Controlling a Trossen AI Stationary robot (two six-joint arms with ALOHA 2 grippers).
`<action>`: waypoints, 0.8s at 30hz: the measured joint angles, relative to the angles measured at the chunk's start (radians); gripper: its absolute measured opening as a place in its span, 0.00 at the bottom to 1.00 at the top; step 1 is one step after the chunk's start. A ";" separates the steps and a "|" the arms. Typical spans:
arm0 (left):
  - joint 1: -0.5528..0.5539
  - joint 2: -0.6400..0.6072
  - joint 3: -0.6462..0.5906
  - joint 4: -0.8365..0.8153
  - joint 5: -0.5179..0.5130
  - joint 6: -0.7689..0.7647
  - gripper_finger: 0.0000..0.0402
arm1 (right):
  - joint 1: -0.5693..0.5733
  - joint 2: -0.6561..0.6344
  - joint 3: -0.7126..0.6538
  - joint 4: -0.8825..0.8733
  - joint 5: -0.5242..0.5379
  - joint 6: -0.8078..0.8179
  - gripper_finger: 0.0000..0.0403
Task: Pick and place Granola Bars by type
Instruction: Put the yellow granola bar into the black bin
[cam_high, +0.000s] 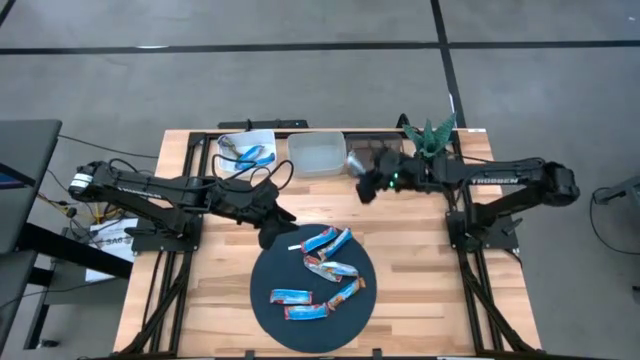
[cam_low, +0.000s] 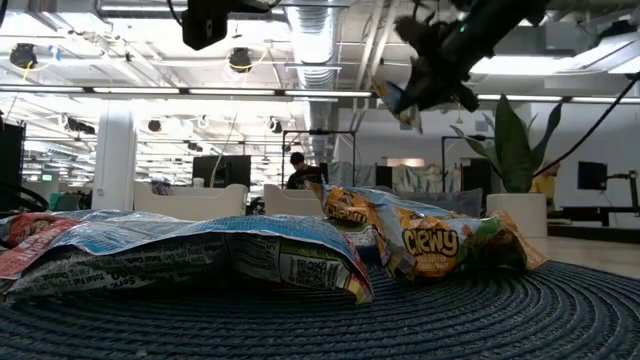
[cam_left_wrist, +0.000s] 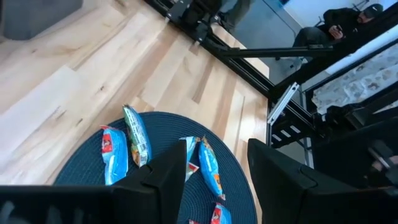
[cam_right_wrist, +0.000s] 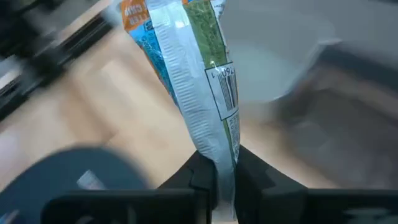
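Blue-wrapped Granola Bars (cam_high: 322, 241) are scattered on a dark round woven mat (cam_high: 268, 272) at the near middle of a wooden table (cam_high: 190, 292). One bar (cam_right_wrist: 198, 81), with a blue, silvery and green wrapper, is clamped between the fingers of the right gripper (cam_right_wrist: 217, 169) and is held in the air near a clear container (cam_high: 318, 154) at the table's far side. The left gripper (cam_left_wrist: 214, 174) is held above the mat's edge with its fingers parted and nothing between them.
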 joint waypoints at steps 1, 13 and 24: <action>0.000 0.000 0.000 0.000 -0.005 0.000 0.40 | -0.026 0.004 0.000 0.002 0.018 0.000 0.08; 0.000 0.000 0.000 0.000 -0.035 0.000 0.40 | -0.271 0.007 0.000 -0.001 0.136 -0.002 0.06; 0.000 0.000 0.000 0.000 -0.038 0.005 0.40 | -0.348 0.007 0.000 -0.026 0.034 -0.011 0.25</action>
